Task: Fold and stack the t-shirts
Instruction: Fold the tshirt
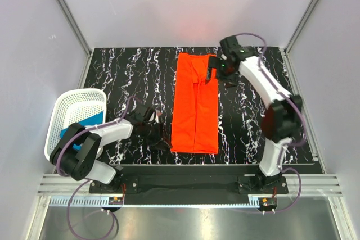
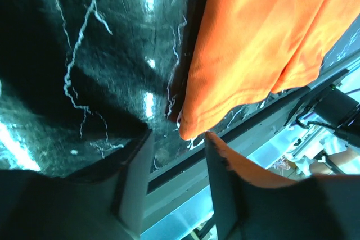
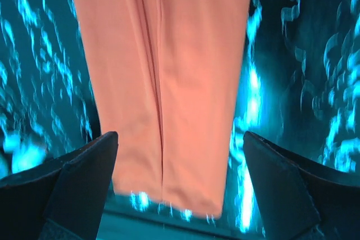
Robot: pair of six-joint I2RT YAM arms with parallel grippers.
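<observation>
Orange-red t-shirt (image 1: 195,105) lying folded lengthwise.
Left gripper (image 1: 162,140) spread at its near-left corner; right gripper (image 1: 217,76) spread over its far-right edge.

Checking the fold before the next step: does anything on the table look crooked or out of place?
Nothing stands out. The orange shirt lies flat as a long folded strip, its edges nearly straight. The teal shirt sits in the white basket at the left.

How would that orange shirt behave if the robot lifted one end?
Probably floppy: the orange shirt lies flat in soft folded layers, so it would likely droop and unfold. Pushed on the glossy table, it might bunch rather than slide whole.
</observation>
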